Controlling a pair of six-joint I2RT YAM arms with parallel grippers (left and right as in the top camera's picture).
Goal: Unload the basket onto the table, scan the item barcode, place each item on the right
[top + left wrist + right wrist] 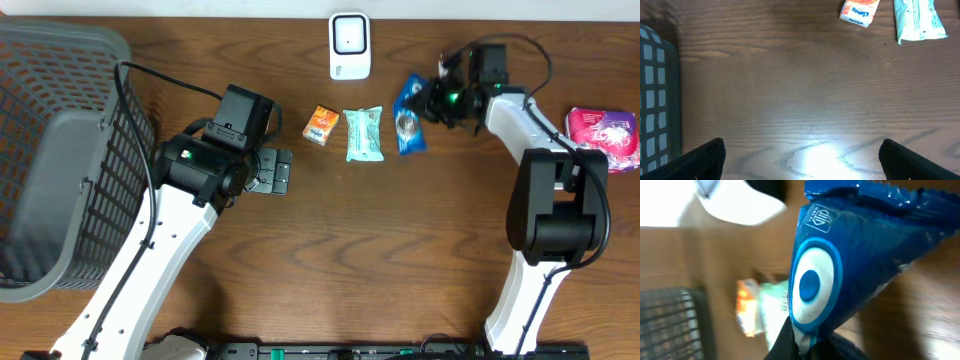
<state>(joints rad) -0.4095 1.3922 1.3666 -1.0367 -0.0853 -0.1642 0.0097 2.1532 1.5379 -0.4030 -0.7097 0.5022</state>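
The right gripper, jaws clamped on the blue packet, seems set to carry it to the white scanner; the left gripper waits, jaws apart.

The table is bare across its middle and front, between the left arm and the right arm. A basket blocks the left side. At the back, 3 packets crowd together with narrow gaps between them: orange packet, green packet, blue packet. The scanner stands behind them. A pink pack sits at the right edge.
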